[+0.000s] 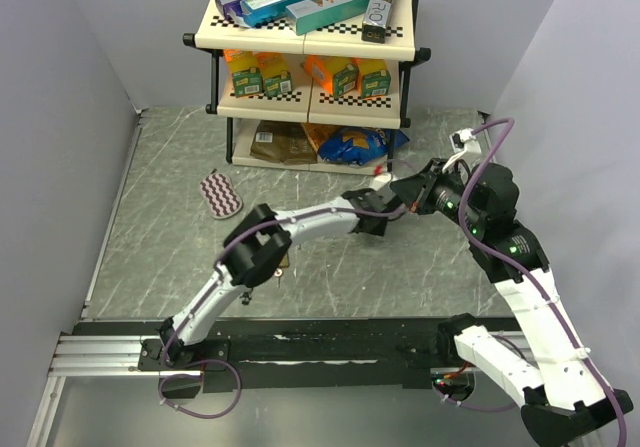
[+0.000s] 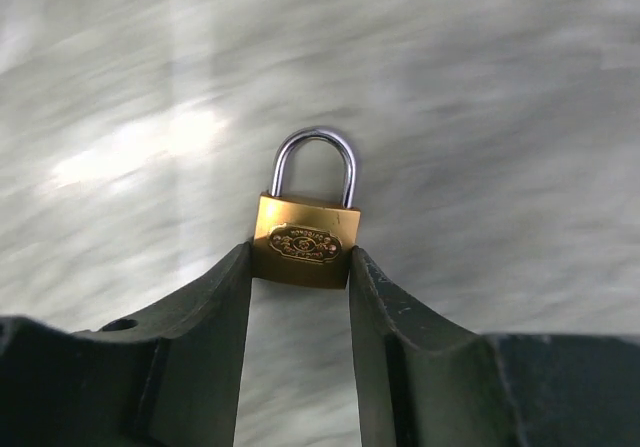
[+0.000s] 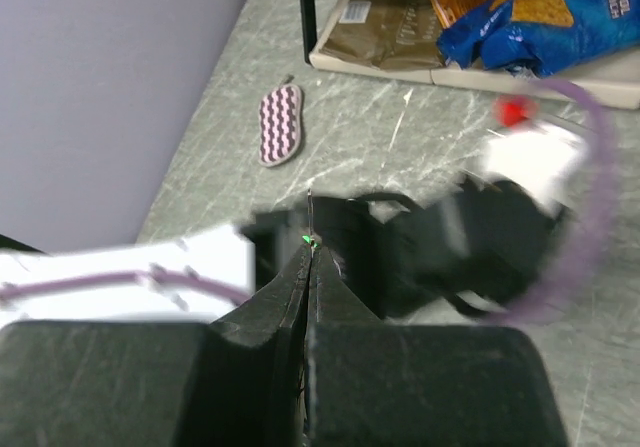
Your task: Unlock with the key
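Note:
A small brass padlock (image 2: 300, 245) with a steel shackle, still closed, shows in the left wrist view against the blurred marble floor. My left gripper (image 2: 300, 259) has both dark fingers pressed against the sides of its body. My right gripper (image 3: 308, 257) is shut on the key (image 3: 309, 210), seen edge-on as a thin metal sliver with a green speck, poking out of its tips toward the left wrist. In the top view the left gripper (image 1: 383, 210) and right gripper (image 1: 408, 195) nearly meet at mid-table, and the padlock and key are hidden there.
A three-tier shelf (image 1: 410, 42) stands at the back, holding boxes, cartons and a blue snack bag (image 1: 355, 145). A striped pouch (image 1: 220, 194) lies on the floor to the left, also in the right wrist view (image 3: 279, 125). Grey walls close both sides.

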Controlling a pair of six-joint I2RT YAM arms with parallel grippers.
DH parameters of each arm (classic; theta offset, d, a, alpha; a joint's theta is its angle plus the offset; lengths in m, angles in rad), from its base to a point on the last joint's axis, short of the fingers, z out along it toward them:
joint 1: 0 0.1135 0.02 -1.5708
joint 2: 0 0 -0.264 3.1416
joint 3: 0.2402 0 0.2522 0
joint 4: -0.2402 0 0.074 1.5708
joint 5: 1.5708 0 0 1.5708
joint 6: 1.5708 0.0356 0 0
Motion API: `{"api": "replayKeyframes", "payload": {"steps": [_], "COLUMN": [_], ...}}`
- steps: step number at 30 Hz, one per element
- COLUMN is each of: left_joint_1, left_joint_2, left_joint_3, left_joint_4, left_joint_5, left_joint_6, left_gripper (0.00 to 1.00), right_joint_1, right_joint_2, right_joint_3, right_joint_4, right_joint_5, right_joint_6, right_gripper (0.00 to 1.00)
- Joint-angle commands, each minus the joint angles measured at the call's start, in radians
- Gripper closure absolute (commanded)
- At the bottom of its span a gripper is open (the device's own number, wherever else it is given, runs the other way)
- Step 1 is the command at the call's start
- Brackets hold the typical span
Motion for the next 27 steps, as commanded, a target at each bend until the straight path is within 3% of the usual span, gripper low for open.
{"api": "replayKeyframes", "payload": {"steps": [1,4,9,17,27], "left_joint_1": [0.099,0.124,0.137,0.157,0.188], "left_joint_2": [-0.03,-0.147,-0.227,-0.195,-0.168], "left_joint_3": [-0.328,-0.511,-0.668,-0.629,-0.581], "left_joint_4": [-0.189,-0.142,-0.099,-0.128,-0.142], "left_joint_5": [0.032,0.013,0.085,0.154,0.128], "left_joint_6": [-0.088,-0.13,-0.168,-0.165,-0.147], "left_gripper": [0.68,0.68,0.64,0.37,0.32], "right_joint_1": [-0.006,-0.006,-0.006,-0.006,-0.003], "right_joint_2": [-0.017,-0.018,0.003,0.033,0.028], "right_joint_3": [-0.031,-0.045,-0.053,-0.024,-0.018], "right_joint_4": [-0.01,-0.02,-0.018,-0.024,-0.043], "right_joint_5": [0.018,0.018,0.012,-0.006,0.003], "right_joint_6": [-0.019,-0.019,-0.018,-0.019,-0.018], "right_gripper": [1.0,1.0,1.0,1.0,1.0]}}
